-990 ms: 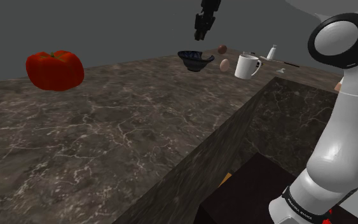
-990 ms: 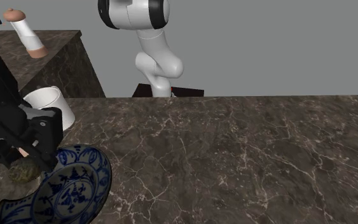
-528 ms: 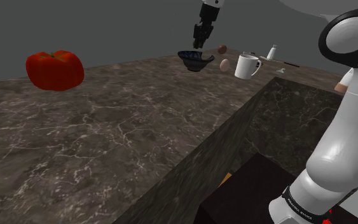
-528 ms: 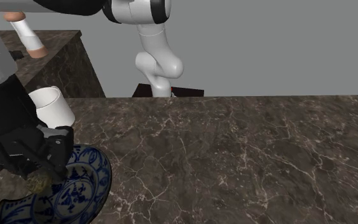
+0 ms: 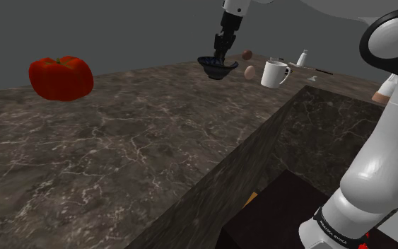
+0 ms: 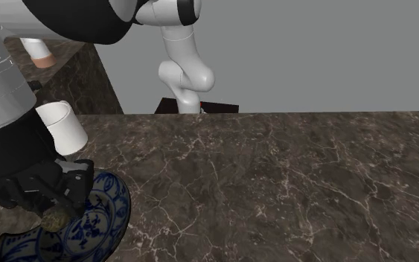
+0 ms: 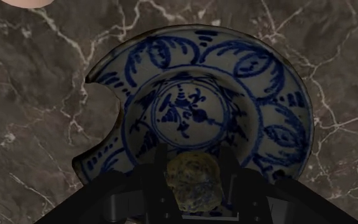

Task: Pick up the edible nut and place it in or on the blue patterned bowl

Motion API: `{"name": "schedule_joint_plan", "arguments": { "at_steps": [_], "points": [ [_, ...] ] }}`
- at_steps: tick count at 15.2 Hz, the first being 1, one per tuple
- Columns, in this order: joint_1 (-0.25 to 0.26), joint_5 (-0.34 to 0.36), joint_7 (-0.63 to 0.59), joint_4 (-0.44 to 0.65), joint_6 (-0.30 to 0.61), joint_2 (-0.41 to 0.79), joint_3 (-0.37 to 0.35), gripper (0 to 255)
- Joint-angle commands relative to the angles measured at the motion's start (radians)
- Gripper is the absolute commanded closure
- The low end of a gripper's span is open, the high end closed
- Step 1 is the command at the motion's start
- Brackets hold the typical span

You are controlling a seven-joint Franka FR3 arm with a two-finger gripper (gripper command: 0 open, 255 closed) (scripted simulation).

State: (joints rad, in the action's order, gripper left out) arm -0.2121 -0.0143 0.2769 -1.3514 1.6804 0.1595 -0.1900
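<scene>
Your gripper (image 7: 193, 160) is shut tight on the bumpy brown nut (image 7: 193, 183). Its two black fingers (image 7: 157, 167) squeeze the nut from both sides. You hold the nut low over the blue and white bowl (image 7: 254, 76), inside its rim and a little off the flower in its middle. You cannot tell if the nut touches the bowl. The bowl sits on a dark stone counter (image 5: 119, 141). A white mug (image 5: 273, 73) stands near the bowl. A big red tomato (image 5: 61, 77) is well apart from the bowl.
</scene>
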Motion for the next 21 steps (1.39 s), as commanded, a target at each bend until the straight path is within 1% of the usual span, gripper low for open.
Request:
{"name": "schedule_joint_plan", "arguments": {
  "at_steps": [1,3,4,9,13,21],
  "points": [
    [0.000,0.000,0.000,-0.001,0.001,0.000,0.000,255],
    [0.000,0.000,0.000,-0.001,0.001,0.000,0.000,255],
    [0.000,0.000,0.000,-0.001,0.001,0.000,0.000,0],
    [0.000,0.000,0.000,-0.001,0.001,0.000,0.000,0],
    [0.004,0.008,-0.005,0.184,-0.147,0.038,-0.001,0],
    [0.004,0.008,-0.005,0.184,-0.147,0.038,-0.001,0]
  ]
}}
